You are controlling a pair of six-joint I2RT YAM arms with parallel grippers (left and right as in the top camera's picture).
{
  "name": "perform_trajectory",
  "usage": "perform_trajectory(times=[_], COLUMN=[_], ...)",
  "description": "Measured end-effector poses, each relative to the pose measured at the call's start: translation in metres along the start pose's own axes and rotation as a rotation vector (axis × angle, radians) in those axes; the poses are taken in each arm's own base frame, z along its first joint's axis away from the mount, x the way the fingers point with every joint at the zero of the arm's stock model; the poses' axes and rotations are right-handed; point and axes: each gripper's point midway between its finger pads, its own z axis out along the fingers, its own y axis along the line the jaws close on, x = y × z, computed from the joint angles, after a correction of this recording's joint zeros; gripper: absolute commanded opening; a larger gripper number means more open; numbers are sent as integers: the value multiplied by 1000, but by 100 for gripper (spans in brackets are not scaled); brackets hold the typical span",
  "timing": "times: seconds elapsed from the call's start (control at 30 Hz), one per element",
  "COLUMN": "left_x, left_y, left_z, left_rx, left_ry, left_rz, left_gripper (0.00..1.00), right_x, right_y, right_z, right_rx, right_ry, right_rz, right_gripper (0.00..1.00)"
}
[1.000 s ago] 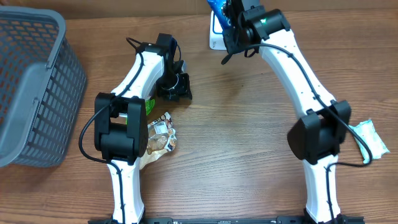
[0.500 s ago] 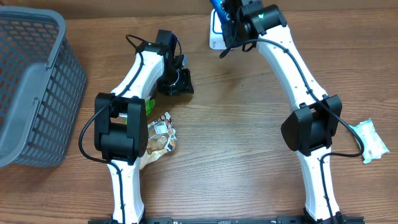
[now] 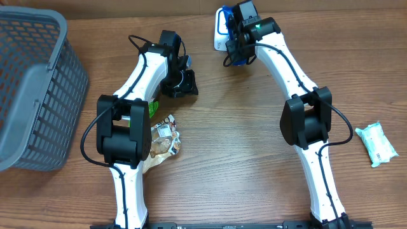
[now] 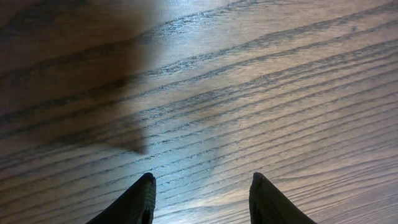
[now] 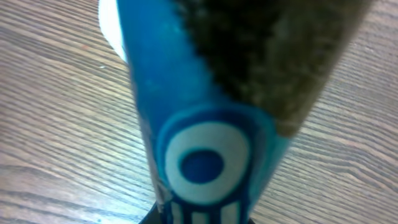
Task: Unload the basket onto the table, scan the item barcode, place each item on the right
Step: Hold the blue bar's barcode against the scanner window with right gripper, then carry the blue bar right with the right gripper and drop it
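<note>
**Scan step: item held at the scanner, barcode not confirmed**

- Right pincer [image 3: 236,46] is clenched on the blue packet [image 5: 205,124], at the far edge of the counter [image 3: 241,140], just beside the white device [image 3: 219,30]. I read that device as the scanner.
- The right wrist view is filled by the packet: blue film, white ring logo, blurred dark patch up top. No barcode is visible on that face. Can't tell which face points at the device.
- Left pincer [image 4: 202,199] is released and holds nothing, with only bare wood between its fingers. It hovers low over the counter, left of centre.
- Other items are untouched: snack bag [image 3: 166,141] by the left arm, pale green pouch [image 3: 376,144] far right, grey basket [image 3: 32,89] far left.

Step in hand, my read: presenting the packet to the scanner.

The next move calls for turning the wrist so the barcode face squares up to the scan window, then holding steady and close. Keep the grip firm, since thin film can slip or crumple.
</note>
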Motion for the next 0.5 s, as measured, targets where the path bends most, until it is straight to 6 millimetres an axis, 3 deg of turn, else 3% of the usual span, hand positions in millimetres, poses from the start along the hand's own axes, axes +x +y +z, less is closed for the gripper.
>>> perform_trajectory(times=[0.43, 0.5], left_x=[0, 0], left_y=[0, 0], left_z=[0, 0], left_rx=[0, 0], left_ry=[0, 0], left_rz=[0, 0], left_gripper=[41, 35], right_x=[2, 2], right_y=[11, 15], right_z=[0, 0], right_rx=[-28, -32], right_ry=[6, 9], right_rz=[-33, -38], right_gripper=[4, 4])
